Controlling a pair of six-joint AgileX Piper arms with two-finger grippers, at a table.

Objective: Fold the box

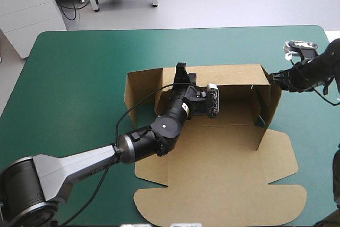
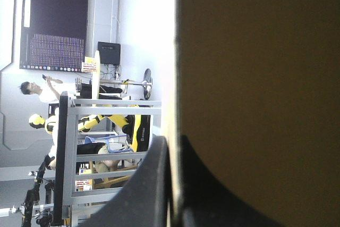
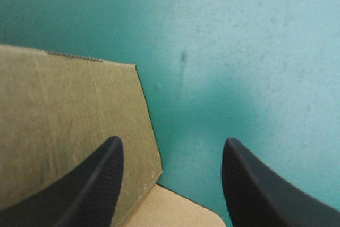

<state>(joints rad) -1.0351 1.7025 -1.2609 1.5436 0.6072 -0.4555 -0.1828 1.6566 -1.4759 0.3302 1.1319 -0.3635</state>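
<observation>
Brown box [image 1: 234,111] at middle of desk [image 1: 79,78]; far and side walls raised, lid [image 1: 218,184] flat, roughly halfway by my guess; left tool [image 1: 181,70] clamped on far wall; right tool [image 1: 273,77] wide, beside right wall.

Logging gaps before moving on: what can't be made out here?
- High view: the left arm covers part of the box floor and rear wall.
- Left wrist view: beside the left claw, the wall blocks the box's inside.
- High view: the right claw is too small to judge.
- Right wrist view: only part of the box shows, the rest cut off.
</observation>
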